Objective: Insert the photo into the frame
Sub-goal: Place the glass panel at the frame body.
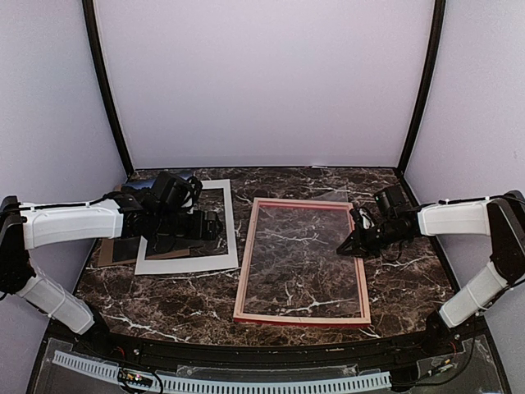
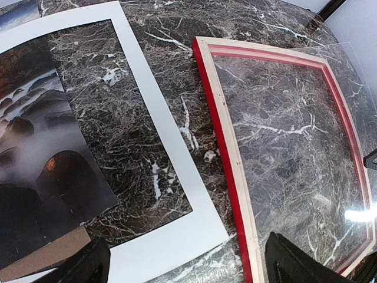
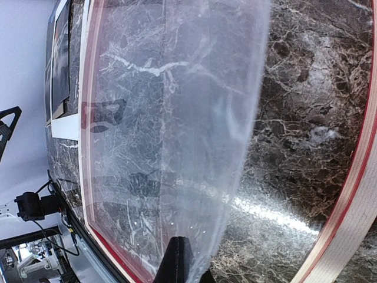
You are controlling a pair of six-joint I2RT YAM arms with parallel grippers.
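The photo (image 2: 35, 177), dark with misty water and a red glow, lies on a brown backing board (image 2: 44, 258), partly under the white mat (image 2: 177, 177). In the top view my left arm hides it. The frame (image 1: 246, 263) lies flat mid-table, pale back up, and its red edge shows in the left wrist view (image 2: 227, 153). My left gripper (image 2: 188, 272) is open and empty, hovering above the mat's near right corner (image 1: 205, 226). My right gripper (image 1: 351, 242) is shut on the clear sheet (image 3: 177, 118), which slants over the frame opening with its right edge lifted.
The white mat (image 1: 225, 246) lies left of the frame, over the brown board (image 1: 115, 250). The sheet's far corner (image 1: 338, 195) sticks out past the frame's far rail. Dark marble tabletop (image 1: 410, 279); booth walls all round.
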